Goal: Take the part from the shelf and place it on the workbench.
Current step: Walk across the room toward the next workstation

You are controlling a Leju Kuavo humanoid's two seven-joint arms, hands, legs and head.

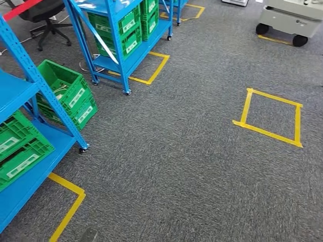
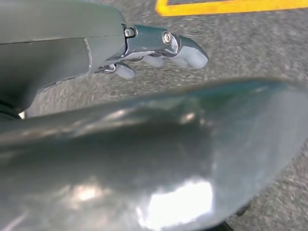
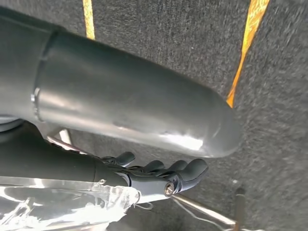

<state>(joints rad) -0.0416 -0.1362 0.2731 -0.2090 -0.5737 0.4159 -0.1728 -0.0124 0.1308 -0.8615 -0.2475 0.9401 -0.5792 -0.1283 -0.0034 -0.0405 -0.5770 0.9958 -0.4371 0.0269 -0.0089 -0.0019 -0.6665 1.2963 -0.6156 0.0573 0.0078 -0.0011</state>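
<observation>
Scene: we look down on grey carpet (image 1: 182, 166) with yellow tape squares (image 1: 271, 117). Blue shelf (image 1: 22, 96) at near left, a second blue shelf (image 1: 114, 30) farther back.
Crates: green crates (image 1: 20, 146) on the near shelf's lower deck, another green crate (image 1: 66, 91) behind its leg; more stacked on the far shelf.
Part: we can't pick it out. Something pale lies in the crate behind the shelf leg, too small to call. Likely still in a crate on a shelf, by our judgement.
Workbench: not identified. A pale wheeled cart (image 1: 291, 20) stands at far right.
Left hand: left hand (image 2: 160, 48) hangs over carpet near a yellow tape line; fingers stretched out close together, nothing between them.
Right hand: right hand (image 3: 160, 173) hangs over carpet; fingers lightly curled, lying side by side. A clear, glinting sheet (image 3: 65, 207) sits along the forearm side; we can't tell if the fingers clamp it or merely lie by it.
Step in hand: approach to shelf, as we judge it; pick not yet begun.
How to do it well: square the body to the near shelf, stop close enough that a crate's open top sits well within view. Confirm the part by sight before reaching. Keep arms clear of the slanted blue brace (image 1: 49, 91) and shelf edge. Reach in from above, not through the crate wall.
</observation>
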